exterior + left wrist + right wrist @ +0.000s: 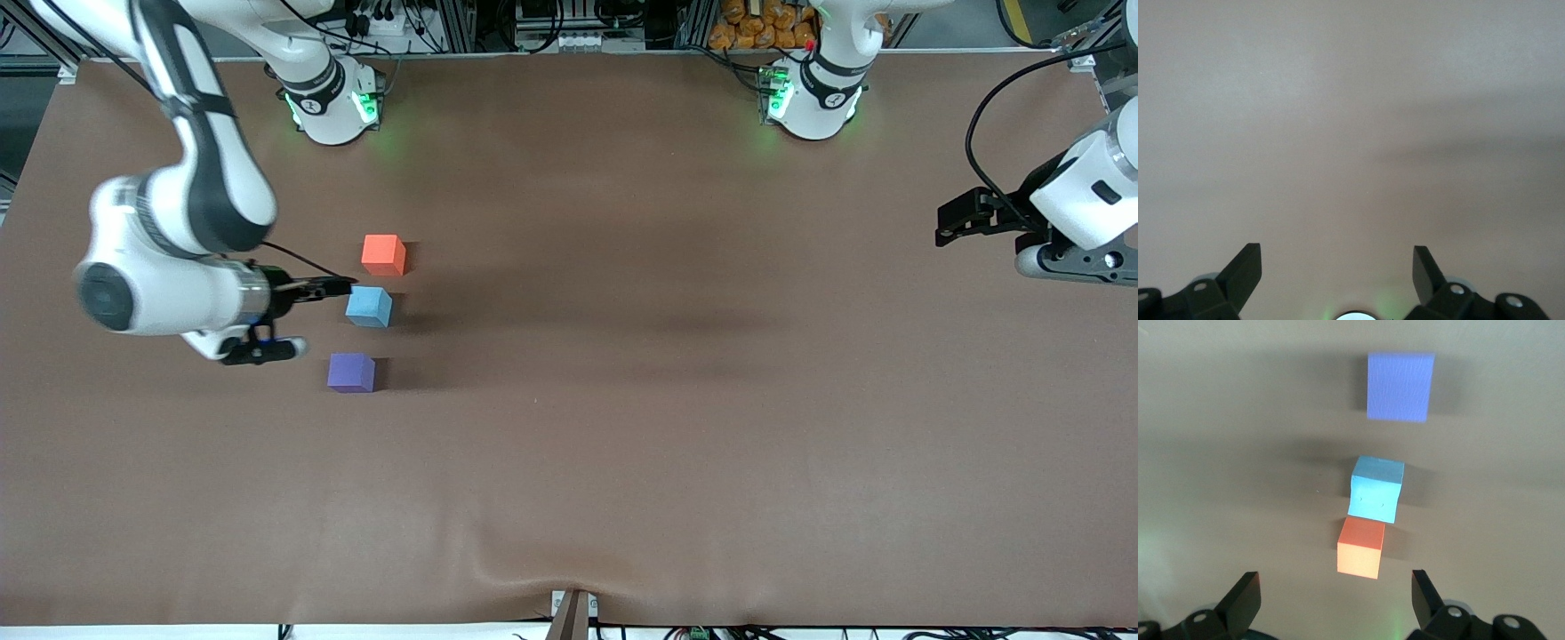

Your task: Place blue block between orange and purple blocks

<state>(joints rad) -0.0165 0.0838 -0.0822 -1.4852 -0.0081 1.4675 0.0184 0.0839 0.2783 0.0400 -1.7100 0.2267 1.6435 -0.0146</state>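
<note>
Sitting between the orange block (384,254) and purple block (351,372), the blue block (369,307) lies well below the released right pincer (307,316); the left pincer (956,220) waits, released.

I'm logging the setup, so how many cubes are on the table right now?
3, in a row near the right arm's end: the orange block farthest from the front camera, the blue block in the middle, the purple block nearest. None looks hidden.
</note>
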